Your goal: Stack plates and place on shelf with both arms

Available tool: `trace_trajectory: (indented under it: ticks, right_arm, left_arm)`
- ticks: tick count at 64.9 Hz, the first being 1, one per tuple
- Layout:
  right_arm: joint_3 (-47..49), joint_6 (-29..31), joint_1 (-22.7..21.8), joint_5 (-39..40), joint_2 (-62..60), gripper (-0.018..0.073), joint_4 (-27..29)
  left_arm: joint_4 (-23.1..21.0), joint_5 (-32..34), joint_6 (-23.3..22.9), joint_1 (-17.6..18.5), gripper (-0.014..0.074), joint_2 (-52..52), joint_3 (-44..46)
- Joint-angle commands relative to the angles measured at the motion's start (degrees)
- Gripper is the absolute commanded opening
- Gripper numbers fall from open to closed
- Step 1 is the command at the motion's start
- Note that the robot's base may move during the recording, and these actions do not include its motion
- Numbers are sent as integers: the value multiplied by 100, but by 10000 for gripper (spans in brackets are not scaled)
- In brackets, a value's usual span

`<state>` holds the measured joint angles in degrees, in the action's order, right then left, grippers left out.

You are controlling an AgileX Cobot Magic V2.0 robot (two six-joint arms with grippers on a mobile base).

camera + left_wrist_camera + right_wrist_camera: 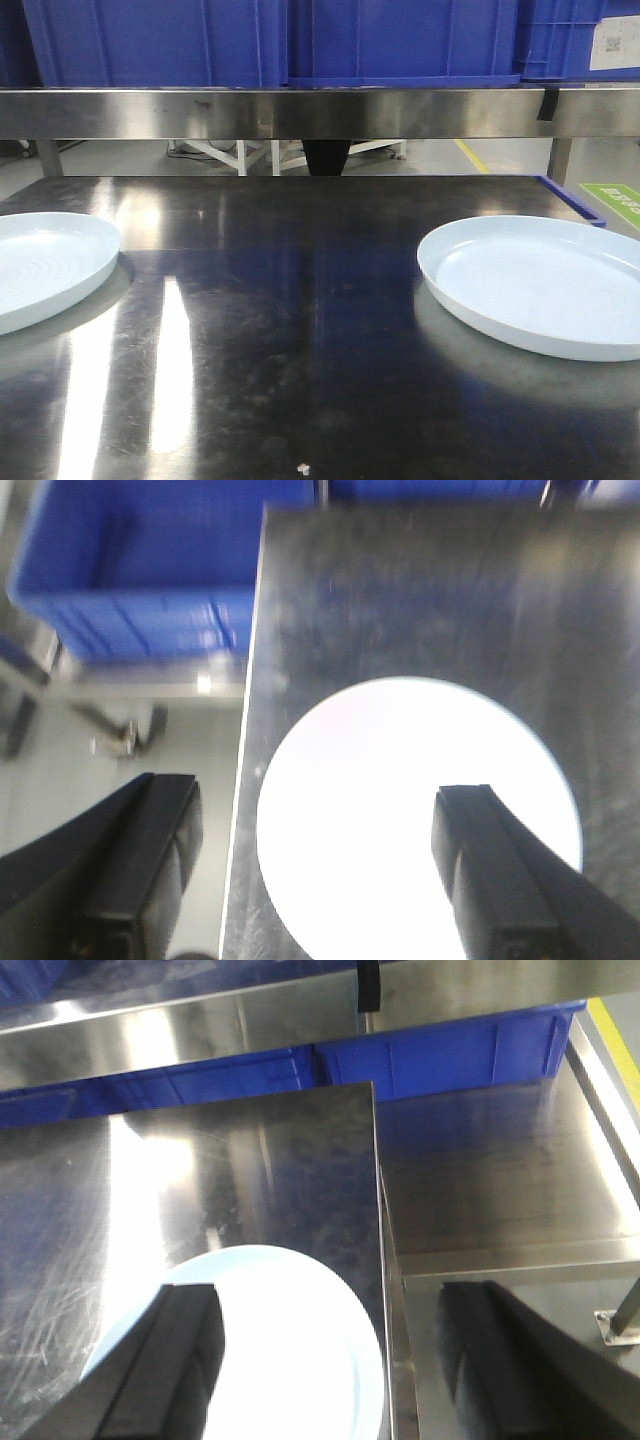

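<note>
Left plate (45,265) lies at the counter's (300,330) left edge, right plate (540,285) at its right edge. Left gripper (315,880) and right gripper (335,1370) hang wide open, each astride its plate's outer rim. Glossy rims: a shallow pinch could slip, knocking a plate overboard.

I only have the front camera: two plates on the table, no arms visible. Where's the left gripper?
Observer: The left gripper is open above the left plate, one finger over it, the other past the left edge of the table.
Operator: And the right?
Observer: The right gripper is open too, one finger over the right plate, the other past the table's right edge.
Operator: Holding anything?
Observer: No, neither grips anything.
</note>
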<state>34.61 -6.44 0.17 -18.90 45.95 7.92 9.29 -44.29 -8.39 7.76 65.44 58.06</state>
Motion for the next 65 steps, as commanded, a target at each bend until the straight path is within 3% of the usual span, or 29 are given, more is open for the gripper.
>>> trace_trajectory:
  ticks: [1, 7, 30, 65]
  right_arm:
    - [233, 21, -28, 378, 93, 557, -18]
    - [233, 21, -28, 357, 163, 557, -18]
    - [233, 21, -28, 386, 211, 557, -18]
    - [233, 21, -28, 416, 213, 557, -18]
  left_arm:
    - [156, 388, -108, 38, 526, 277, 180]
    - [351, 412, -249, 27, 526, 621, 180]
    - [305, 620, -334, -517, 526, 1696, 180]
    - [198, 790, -334, -521, 526, 2335, 180]
